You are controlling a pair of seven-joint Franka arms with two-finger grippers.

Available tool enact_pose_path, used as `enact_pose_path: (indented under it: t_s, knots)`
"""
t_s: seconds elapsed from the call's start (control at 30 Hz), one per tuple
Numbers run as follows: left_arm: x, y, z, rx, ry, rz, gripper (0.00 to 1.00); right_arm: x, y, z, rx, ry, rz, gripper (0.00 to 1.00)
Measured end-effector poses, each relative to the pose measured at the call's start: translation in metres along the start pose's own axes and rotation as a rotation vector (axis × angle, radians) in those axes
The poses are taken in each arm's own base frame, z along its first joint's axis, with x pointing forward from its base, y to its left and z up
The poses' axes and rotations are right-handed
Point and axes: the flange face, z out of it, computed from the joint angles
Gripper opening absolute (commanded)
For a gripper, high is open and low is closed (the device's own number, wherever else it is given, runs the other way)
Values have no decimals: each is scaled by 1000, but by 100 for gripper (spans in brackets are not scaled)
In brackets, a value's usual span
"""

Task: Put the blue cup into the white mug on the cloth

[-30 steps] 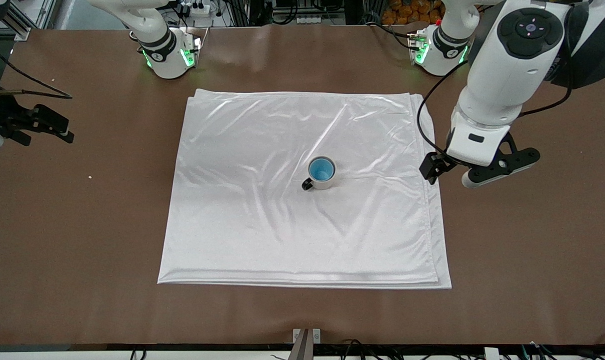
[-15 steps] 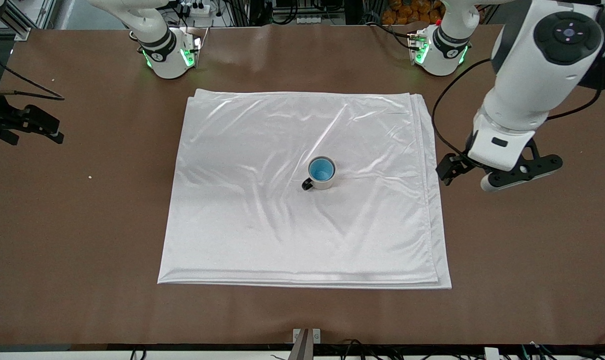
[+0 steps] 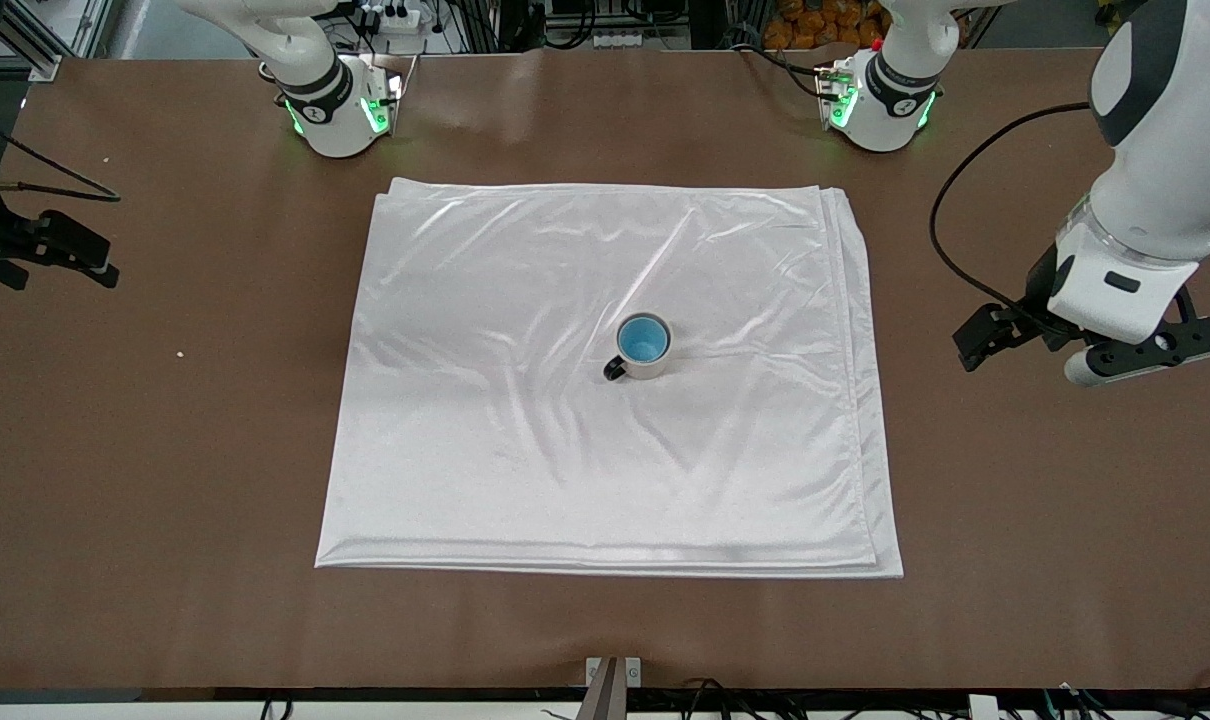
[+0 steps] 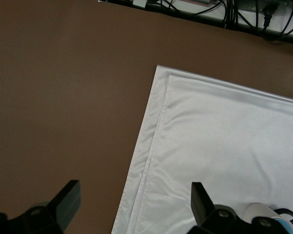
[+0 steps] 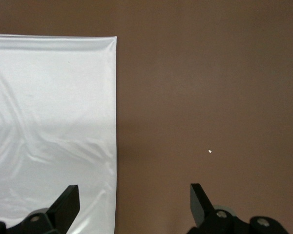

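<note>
The blue cup (image 3: 643, 339) sits upright inside the white mug (image 3: 649, 368), whose black handle points toward the front camera. The mug stands near the middle of the wrinkled white cloth (image 3: 565, 480). My left gripper (image 3: 985, 335) hangs open and empty over bare table past the cloth's edge at the left arm's end. In the left wrist view the left gripper (image 4: 134, 189) frames the cloth (image 4: 224, 136) border, and the mug (image 4: 259, 212) peeks out by one finger. My right gripper (image 3: 70, 250) is open and empty over bare table at the right arm's end. In the right wrist view the right gripper (image 5: 133, 191) straddles the cloth (image 5: 49, 97) edge.
The two arm bases (image 3: 340, 110) (image 3: 880, 100) stand at the table's edge farthest from the front camera. A small white crumb (image 3: 179, 354) lies on the brown table near the right gripper. A metal bracket (image 3: 613, 670) sticks up at the nearest table edge.
The left arm has swung away from the cloth's edge toward its own end of the table. The right gripper has drifted slightly outward. Cup and mug have not moved.
</note>
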Motion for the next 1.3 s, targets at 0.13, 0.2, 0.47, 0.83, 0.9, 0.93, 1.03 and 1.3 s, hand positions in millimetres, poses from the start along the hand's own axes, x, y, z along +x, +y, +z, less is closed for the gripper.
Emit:
enact_pose_path:
  t_s: [0.13,0.2,0.47,0.83,0.9,0.93,1.03,1.3]
  knots:
    - [5,-10,2,4,-2,8,100,0,0,0,0,0,0,100]
    - [7,-16,1,3,-3,15,100,0,0,0,0,0,0,100]
    - [14,-38,-3,-1,1,54,100,0,1,0,0,-4,1,100]
    - [13,-64,-6,-22,-51,158,100,-1,13,1,0,-6,9,100]
    - [14,-69,-6,-20,-61,174,100,-1,13,1,0,-6,8,100]
    - [14,-72,-6,-19,-64,178,100,-1,13,1,0,-6,7,100]
    - [15,-79,-7,-16,-67,181,100,-1,13,1,0,-6,6,100]
    - [9,-80,-21,-16,-53,186,100,-1,12,1,0,-6,4,100]
